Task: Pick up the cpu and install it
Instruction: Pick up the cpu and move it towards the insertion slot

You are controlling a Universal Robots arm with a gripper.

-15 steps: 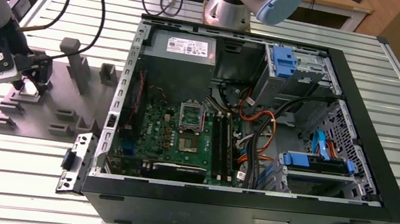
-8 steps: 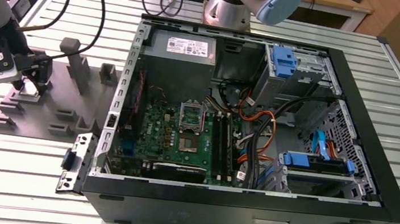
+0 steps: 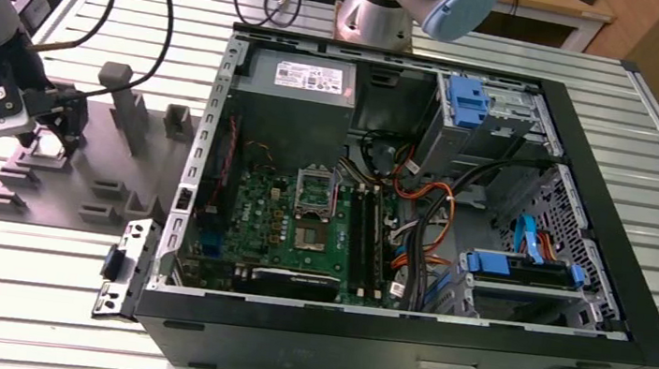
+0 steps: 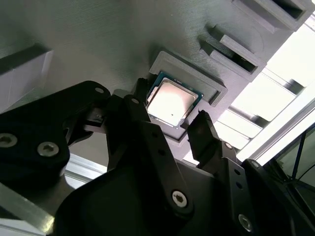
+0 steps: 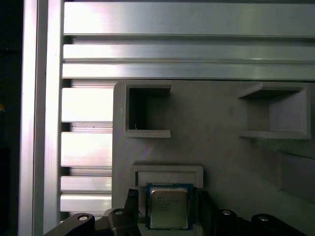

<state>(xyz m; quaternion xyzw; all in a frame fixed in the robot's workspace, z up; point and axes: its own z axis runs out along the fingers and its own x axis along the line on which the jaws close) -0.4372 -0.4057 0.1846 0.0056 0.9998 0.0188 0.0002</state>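
The cpu [image 4: 170, 103] is a small silvery square chip with a thin blue-green rim, lying flat in a raised grey holder [image 4: 206, 78] on the grey fixture plate [image 3: 97, 180] at the exterior view's left. My gripper [image 4: 169, 109] hangs low over it, open. One black finger [image 4: 142, 123] stands on each side of the chip, with small gaps showing. In the first wrist view the cpu [image 5: 169, 209] sits between the two fingers [image 5: 130, 206]. The motherboard socket [image 3: 308, 235] lies inside the open computer case [image 3: 572, 261], with its silver frame [image 3: 317, 186] hinged up.
The fixture plate carries several other empty pockets [image 5: 147, 110] and upright posts [image 3: 125, 107]. It rests on a slatted aluminium table [image 3: 32, 252]. A second arm's base [image 3: 382, 16] stands behind the case. Cables [image 3: 421, 205] and blue drive bays [image 3: 521, 269] crowd the case's right side.
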